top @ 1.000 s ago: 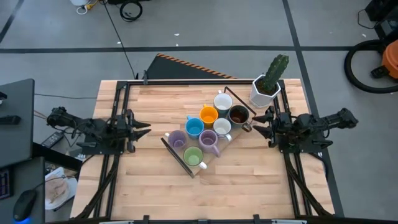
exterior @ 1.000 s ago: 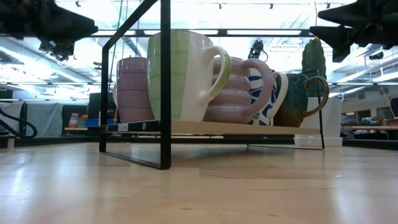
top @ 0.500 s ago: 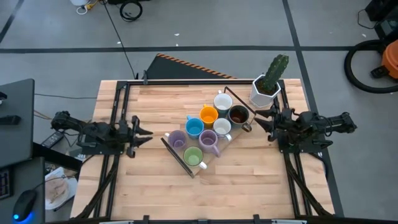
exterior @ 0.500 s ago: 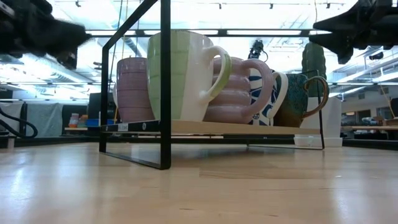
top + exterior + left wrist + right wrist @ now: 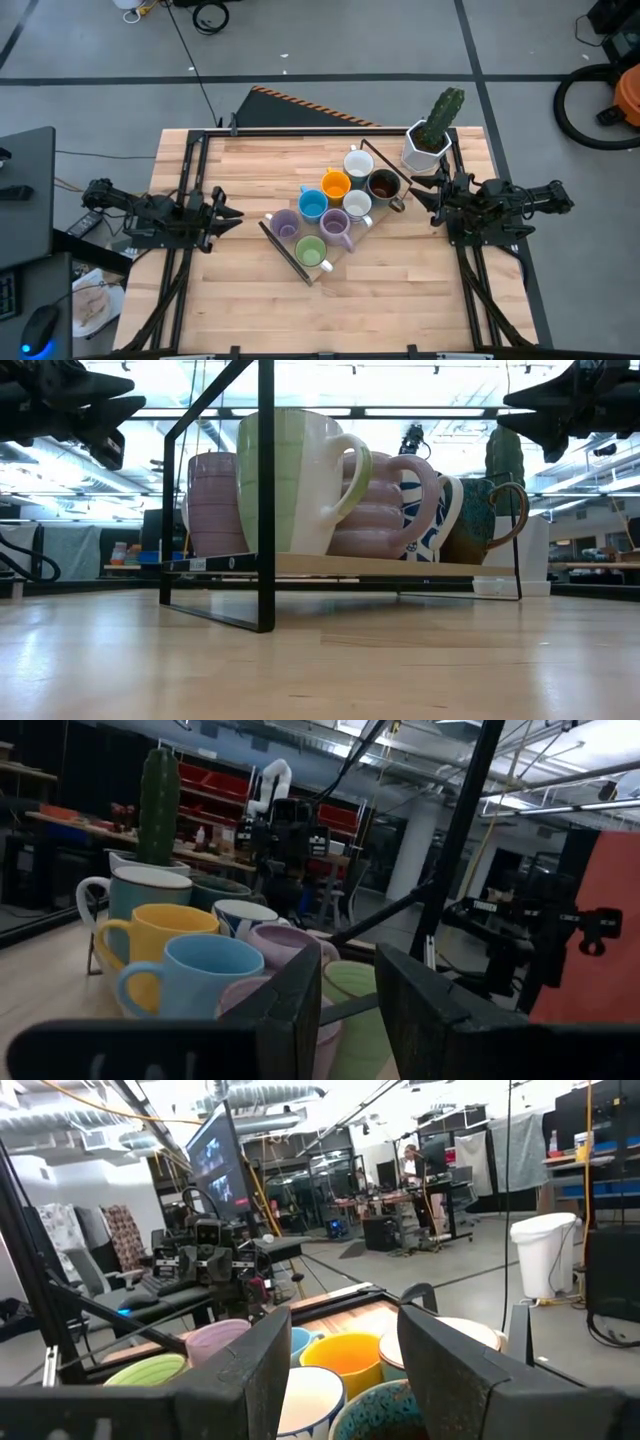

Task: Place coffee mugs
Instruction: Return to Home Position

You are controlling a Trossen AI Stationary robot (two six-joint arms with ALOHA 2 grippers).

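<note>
Eight coffee mugs stand bunched on a small black-framed wooden rack [image 5: 282, 246] at the table's middle. They are two white [image 5: 358, 163] [image 5: 357, 206], orange [image 5: 335, 185], dark brown [image 5: 383, 185], blue [image 5: 313, 205], two lilac [image 5: 334, 223] [image 5: 285, 224] and green [image 5: 310, 251]. In the low view the green mug [image 5: 290, 480] stands foremost on the shelf. My left gripper [image 5: 238, 213] [image 5: 350, 965] hovers open to the left of the rack, pointing at it. My right gripper [image 5: 413, 197] [image 5: 345, 1330] hovers open to the right of it, close to the dark brown mug.
A white faceted pot with a cactus [image 5: 425, 148] stands at the far right corner, just beyond my right gripper. Black arm frames run along both table sides. Bare wood lies near the front edge [image 5: 330, 320] and at the far left [image 5: 250, 160].
My left gripper has shifted a little toward the near edge and dropped slightly. My right arm has straightened and its gripper has shifted a little toward the far edge. The mugs and rack have not moved.
</note>
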